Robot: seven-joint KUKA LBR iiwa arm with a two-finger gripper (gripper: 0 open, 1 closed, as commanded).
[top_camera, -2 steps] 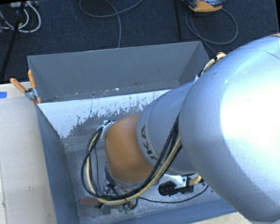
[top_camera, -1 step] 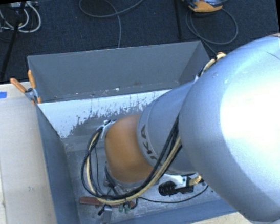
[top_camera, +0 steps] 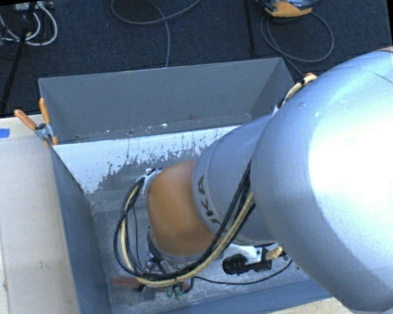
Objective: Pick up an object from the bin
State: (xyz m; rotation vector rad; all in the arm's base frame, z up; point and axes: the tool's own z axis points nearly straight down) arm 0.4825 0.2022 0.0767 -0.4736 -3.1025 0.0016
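You see the big grey arm (top_camera: 331, 184) come in from the right and reach down into the bin (top_camera: 167, 102). Its orange cover (top_camera: 175, 210) sits low over the bin floor, toward the near left side. Black and yellow cables (top_camera: 123, 232) loop round the cover. The gripper (top_camera: 160, 268) is under the cover, down by the floor, and most of it is hidden. You cannot tell if it is open or closed, and you cannot tell if it has anything in it.

A small red-brown thing (top_camera: 123, 280) lies on the floor just left of the gripper, near the left wall. A black thing (top_camera: 237, 264) with a white part lies on the floor to the right of the gripper, close under the arm. A little orange bit (top_camera: 274, 253) sits just beside the black thing, on its right. You cannot tell which of these the gripper is over.
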